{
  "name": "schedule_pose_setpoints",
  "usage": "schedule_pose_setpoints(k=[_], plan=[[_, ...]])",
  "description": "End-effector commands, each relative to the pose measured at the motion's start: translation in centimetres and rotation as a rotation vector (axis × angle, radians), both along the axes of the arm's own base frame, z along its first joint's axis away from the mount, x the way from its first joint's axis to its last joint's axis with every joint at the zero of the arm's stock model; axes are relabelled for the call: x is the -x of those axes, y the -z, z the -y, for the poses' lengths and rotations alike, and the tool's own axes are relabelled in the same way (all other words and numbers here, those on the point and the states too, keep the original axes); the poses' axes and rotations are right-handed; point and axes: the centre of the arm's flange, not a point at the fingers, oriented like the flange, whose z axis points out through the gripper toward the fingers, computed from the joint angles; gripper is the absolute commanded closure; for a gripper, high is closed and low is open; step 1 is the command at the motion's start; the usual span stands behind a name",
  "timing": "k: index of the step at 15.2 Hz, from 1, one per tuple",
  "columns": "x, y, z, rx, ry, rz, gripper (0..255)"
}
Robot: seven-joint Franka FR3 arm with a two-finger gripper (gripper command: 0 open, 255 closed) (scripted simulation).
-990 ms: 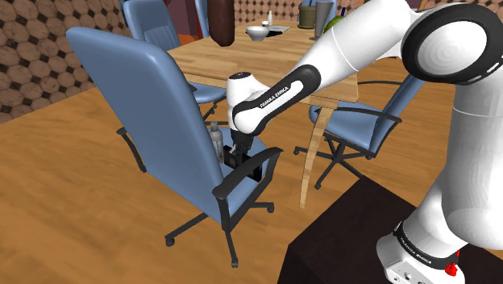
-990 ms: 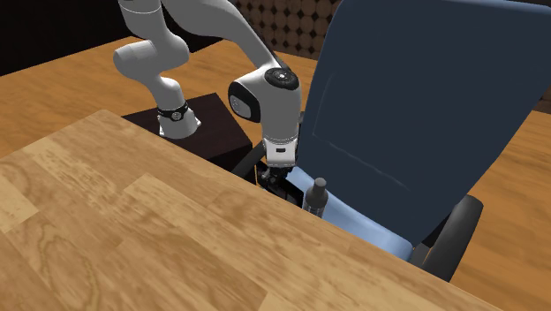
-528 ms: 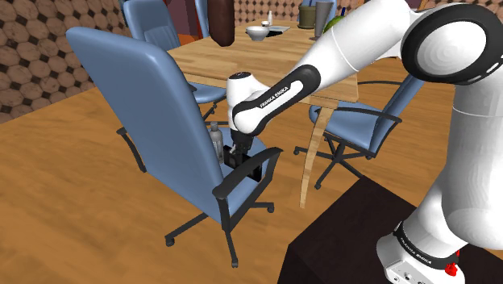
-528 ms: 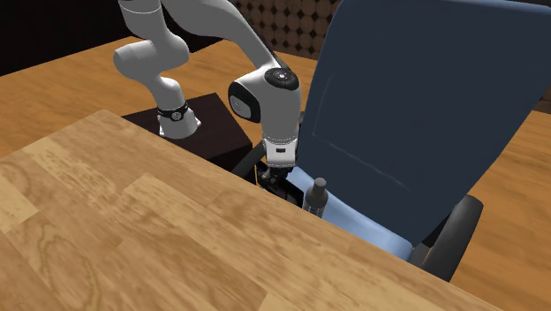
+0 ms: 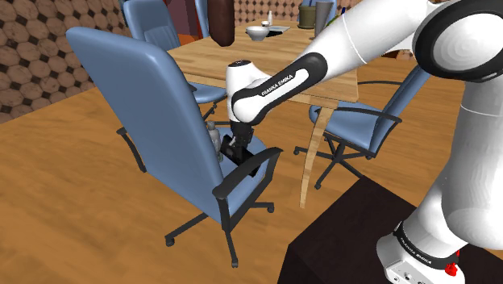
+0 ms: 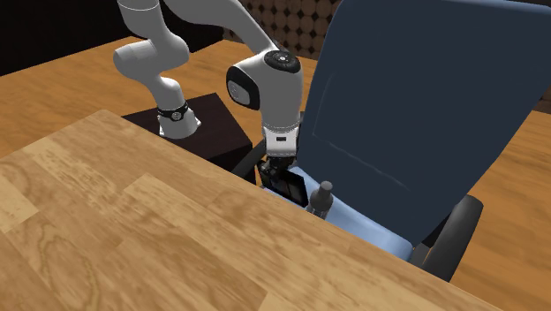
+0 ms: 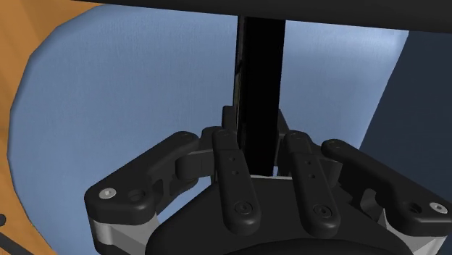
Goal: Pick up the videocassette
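videocassette [image 7: 259,65] clasped between gripper [image 7: 261,141] fingers

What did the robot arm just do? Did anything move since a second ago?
The end effector went up a little. The black videocassette clasped between its fingers came up with it, rising from the seat of the blue chair. The chair and the wooden table stayed where they were.

Home dining room: wooden table [image 5: 242,50] with bowl [image 5: 257,32], blue swivel chairs [image 5: 137,89], plank floor [image 5: 72,202], patterned wall [image 5: 32,48].
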Motion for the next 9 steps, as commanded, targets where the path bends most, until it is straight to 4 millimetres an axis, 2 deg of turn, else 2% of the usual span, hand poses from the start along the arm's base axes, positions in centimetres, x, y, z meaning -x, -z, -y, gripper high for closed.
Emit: schedule_pose_setpoints(k=[1,7,9], plan=[[0.0,-1.1,0.0,0.0,0.001,0.002,255],[0.0,-4.3,0.0,0.0,0.001,0.002,255],[0.0,-4.4,0.0,0.0,0.001,0.002,255]])
